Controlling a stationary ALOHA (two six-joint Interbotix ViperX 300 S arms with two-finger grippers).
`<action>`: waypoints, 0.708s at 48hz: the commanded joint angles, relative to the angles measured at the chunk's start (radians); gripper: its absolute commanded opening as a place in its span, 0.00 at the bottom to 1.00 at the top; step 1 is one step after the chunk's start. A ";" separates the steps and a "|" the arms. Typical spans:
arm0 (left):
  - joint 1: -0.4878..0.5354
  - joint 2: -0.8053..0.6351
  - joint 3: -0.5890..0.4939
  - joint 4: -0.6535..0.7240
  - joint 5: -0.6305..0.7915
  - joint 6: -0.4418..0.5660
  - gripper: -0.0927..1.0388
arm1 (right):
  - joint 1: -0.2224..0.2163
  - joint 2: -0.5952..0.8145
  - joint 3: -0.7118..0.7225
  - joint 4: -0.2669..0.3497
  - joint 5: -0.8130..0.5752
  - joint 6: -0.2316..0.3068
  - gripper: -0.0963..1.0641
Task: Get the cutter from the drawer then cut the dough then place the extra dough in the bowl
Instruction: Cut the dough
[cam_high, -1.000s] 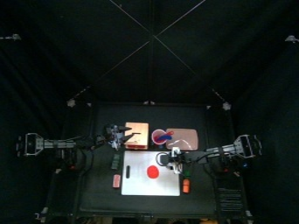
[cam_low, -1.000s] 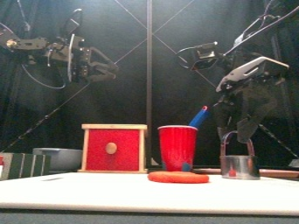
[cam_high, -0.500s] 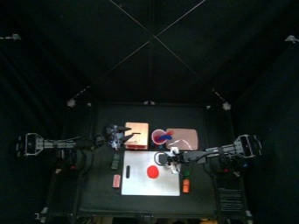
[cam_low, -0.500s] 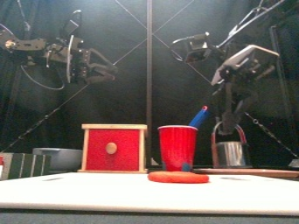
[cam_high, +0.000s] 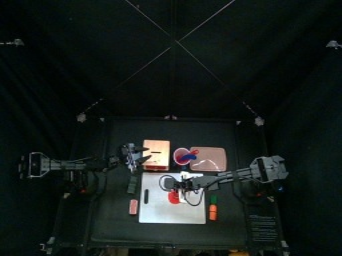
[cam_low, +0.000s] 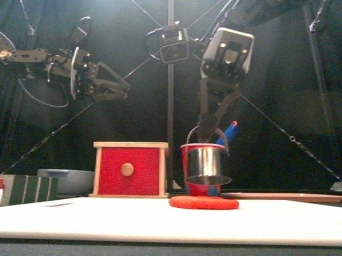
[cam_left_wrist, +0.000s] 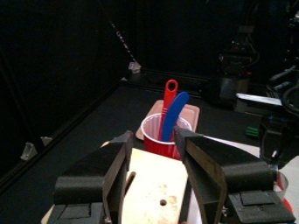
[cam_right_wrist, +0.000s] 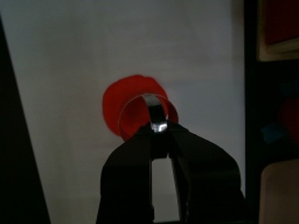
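From above, the right gripper (cam_high: 173, 184) reaches in over the white cutting board (cam_high: 158, 205), just above the red dough (cam_high: 178, 198), while the left gripper (cam_high: 134, 156) hangs over the wooden box (cam_high: 154, 154). A pink tray (cam_high: 218, 152) lies beside the box. From the front, the metal cutter (cam_low: 203, 160) dangles by its wire handle under the right gripper, clear of the dough disc directly beneath it. A red cup (cam_low: 207, 186) with a blue knife (cam_low: 230, 130) stands behind, and a blue-grey bowl (cam_low: 67, 181) sits left of the box. In the left wrist view, the left fingers are spread apart and hold nothing, framing the cup and a red knife (cam_left_wrist: 170, 87). In the right wrist view, the right fingers are pinched tight on the cutter's handle, above the dough.
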 joint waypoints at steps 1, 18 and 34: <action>-0.005 -0.005 -0.006 0.003 -0.008 0.002 0.80 | 0.025 0.015 -0.063 -0.087 0.005 0.063 0.42; -0.006 -0.005 0.014 0.002 -0.008 0.000 0.80 | 0.071 0.029 -0.083 -0.123 0.051 0.121 0.42; -0.006 -0.005 0.014 0.002 -0.008 0.000 0.80 | 0.086 0.054 -0.086 -0.149 0.066 0.121 0.42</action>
